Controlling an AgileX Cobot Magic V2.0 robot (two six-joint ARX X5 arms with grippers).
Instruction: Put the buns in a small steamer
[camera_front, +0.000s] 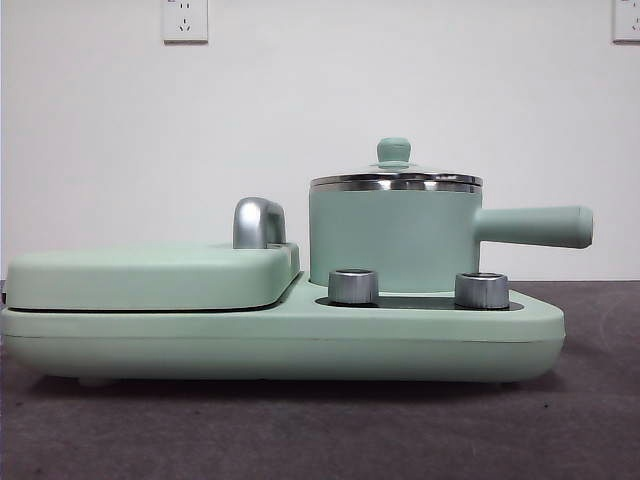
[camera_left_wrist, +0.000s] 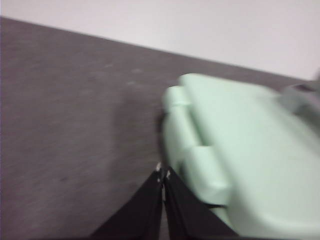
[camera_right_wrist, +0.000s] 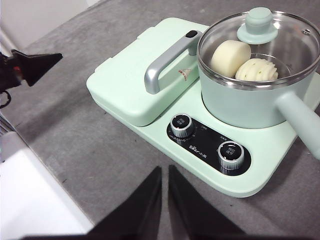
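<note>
Mint-green small steamer (camera_right_wrist: 240, 100) holds both buns (camera_right_wrist: 243, 62) under its glass lid (camera_right_wrist: 260, 30). Left gripper (camera_left_wrist: 163, 175) and right gripper (camera_right_wrist: 164, 172), fingers pressed narrow and empty, could only nudge its handle (camera_right_wrist: 300, 125).

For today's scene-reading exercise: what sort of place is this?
Probably a lab test bench staged as a kitchen: a breakfast cooker with its steamer pot sits alone on a grey cloth table before a bare white wall.

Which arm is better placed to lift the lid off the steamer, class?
Probably the right. The right gripper, jaws shut, faces the steamer, its lid knob and both buns. The left gripper, also shut, sits by the griddle's far end.
</note>
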